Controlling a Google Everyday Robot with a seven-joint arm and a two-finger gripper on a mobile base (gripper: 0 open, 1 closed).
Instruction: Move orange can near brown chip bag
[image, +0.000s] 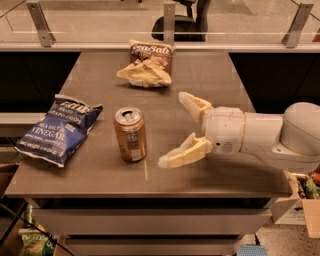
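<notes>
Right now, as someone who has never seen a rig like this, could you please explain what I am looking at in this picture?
This is a single camera view looking down across a brown table. Where the camera is mounted does not show. The white machine reaching in from the right is a robot arm, and it ends in a gripper with two cream-coloured fingers. Those fingers are spread wide and hold nothing. The gripper is just to the right of the orange can and is not touching it. The can stands upright towards the front of the table. The brown chip bag lies towards the far edge, and a blue chip bag lies on the left.
</notes>
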